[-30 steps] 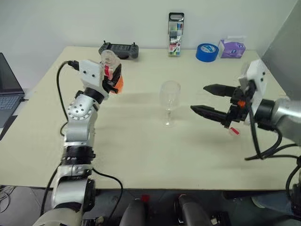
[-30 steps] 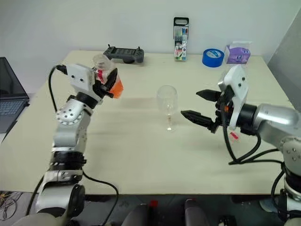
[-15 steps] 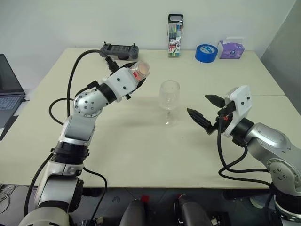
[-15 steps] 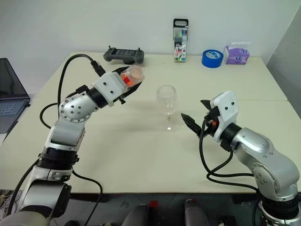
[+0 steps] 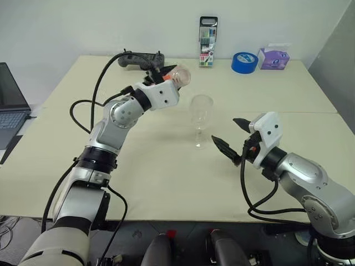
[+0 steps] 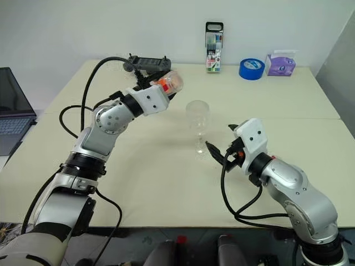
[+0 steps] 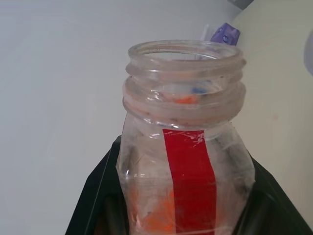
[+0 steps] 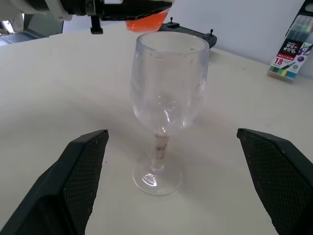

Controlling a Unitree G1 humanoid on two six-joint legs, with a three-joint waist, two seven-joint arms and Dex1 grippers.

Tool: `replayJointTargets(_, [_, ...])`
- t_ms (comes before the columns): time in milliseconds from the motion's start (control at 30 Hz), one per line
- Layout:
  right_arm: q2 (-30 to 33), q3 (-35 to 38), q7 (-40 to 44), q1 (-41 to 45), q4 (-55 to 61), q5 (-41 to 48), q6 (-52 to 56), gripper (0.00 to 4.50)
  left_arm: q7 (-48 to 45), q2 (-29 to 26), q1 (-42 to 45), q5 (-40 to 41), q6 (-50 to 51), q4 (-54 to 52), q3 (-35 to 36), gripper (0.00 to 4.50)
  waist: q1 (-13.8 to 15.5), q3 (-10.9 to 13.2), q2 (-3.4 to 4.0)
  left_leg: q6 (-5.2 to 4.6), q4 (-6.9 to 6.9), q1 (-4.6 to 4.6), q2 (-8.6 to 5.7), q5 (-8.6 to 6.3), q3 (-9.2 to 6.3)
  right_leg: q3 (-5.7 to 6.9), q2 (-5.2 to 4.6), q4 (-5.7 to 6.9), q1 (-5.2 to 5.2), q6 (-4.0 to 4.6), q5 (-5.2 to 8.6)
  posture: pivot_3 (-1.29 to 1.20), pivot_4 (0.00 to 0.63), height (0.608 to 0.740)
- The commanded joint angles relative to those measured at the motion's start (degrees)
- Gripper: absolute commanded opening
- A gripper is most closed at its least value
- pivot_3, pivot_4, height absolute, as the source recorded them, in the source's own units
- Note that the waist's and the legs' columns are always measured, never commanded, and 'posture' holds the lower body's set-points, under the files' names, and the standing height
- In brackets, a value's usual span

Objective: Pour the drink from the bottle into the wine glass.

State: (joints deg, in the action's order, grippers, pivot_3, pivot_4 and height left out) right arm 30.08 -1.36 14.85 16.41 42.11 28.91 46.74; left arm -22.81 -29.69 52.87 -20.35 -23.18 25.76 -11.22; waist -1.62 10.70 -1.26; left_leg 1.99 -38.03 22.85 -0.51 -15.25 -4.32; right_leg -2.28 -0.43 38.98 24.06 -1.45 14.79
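Observation:
My left gripper (image 5: 165,78) is shut on the bottle (image 5: 176,76), a small clear one with a red label strip (image 7: 188,181). It lies tipped almost on its side, its uncapped mouth (image 7: 186,58) pointing toward the wine glass (image 5: 200,118). The orange drink (image 6: 165,84) pools in the bottle's lower part. The bottle's mouth hangs just up and left of the glass rim. The wine glass stands upright at mid-table, and I see no liquid in it (image 8: 168,88). My right gripper (image 5: 226,131) is open, level, just right of the glass stem, its fingers (image 8: 78,171) apart from it.
Along the table's far edge sit a black controller (image 5: 140,59), a tall marker pack (image 5: 207,41), a blue tape roll (image 5: 244,62) and a purple tissue pack (image 5: 274,56). A laptop (image 5: 11,102) sits off the table's left side. The left arm's cable (image 5: 100,88) loops over the table.
The left arm has swung the bottle right toward the glass and rolled it from upright to nearly on its side. The right gripper has sunk lower and closer to the glass, still open.

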Motion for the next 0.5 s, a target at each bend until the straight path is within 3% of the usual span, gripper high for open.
replayJointTargets(33, [-0.5, 0.7, -0.2, 1.0, 2.1, -0.5, -0.5, 4.5, 2.2, -0.9, 2.4, -3.2, -2.9, -0.5, -1.1, 1.82, -0.1, 0.0, 0.0, 0.0, 0.0, -0.01, 0.0, 0.0, 0.0, 0.01, 0.0, 0.0, 0.0, 0.0, 0.0, 0.0, 0.15, 0.74])
replayJointTargets(500, [-1.7, 1.3, 0.0, 1.6, 2.9, -0.4, 0.2, 4.5, 8.8, -1.1, 8.1, -10.7, -10.4, 8.5, -4.2, 1.82, 0.0, 0.0, 0.0, 0.0, -0.01, 0.0, 0.0, 0.0, 0.03, 0.06, 0.01, 0.04, 0.0, 0.0, 0.0, 0.0, 0.15, 0.74])
